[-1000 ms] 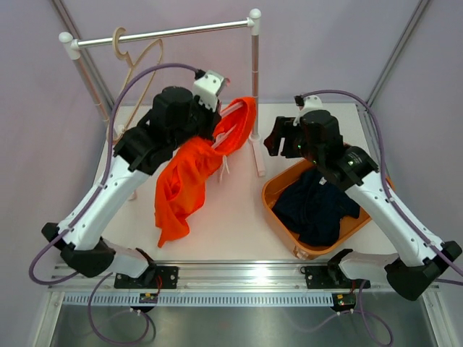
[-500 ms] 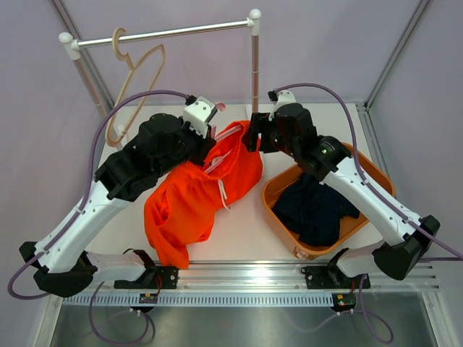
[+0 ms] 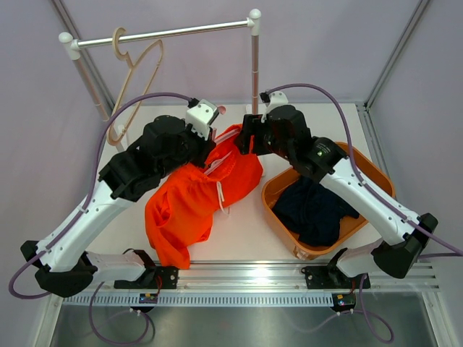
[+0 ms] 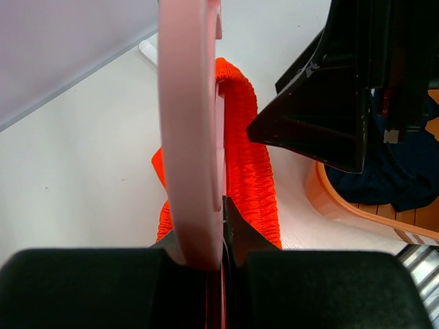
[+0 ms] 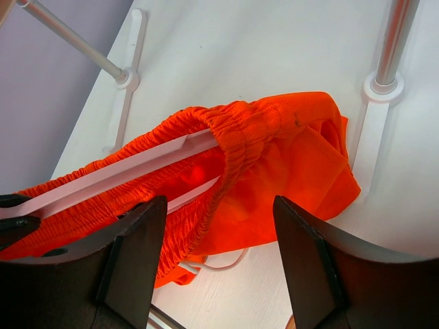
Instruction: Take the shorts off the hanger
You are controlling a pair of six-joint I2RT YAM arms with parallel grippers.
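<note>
The orange bin on the right of the table holds the navy shorts, crumpled inside. The orange shorts hang outside it, above mid-table, strung on a pink hanger. The left gripper is clamped on that hanger. The right gripper hangs just above the orange shorts, fingers apart.

We note the rail across the back of the table, a spare hanger hooked near its left end. Shorts hang left of centre above the table, waistband toward the rail and threaded on a hanger. The left gripper sits at that hanger's left end, the right gripper above the waistband's right end. Right of these, a basket holds a second pair.
</note>
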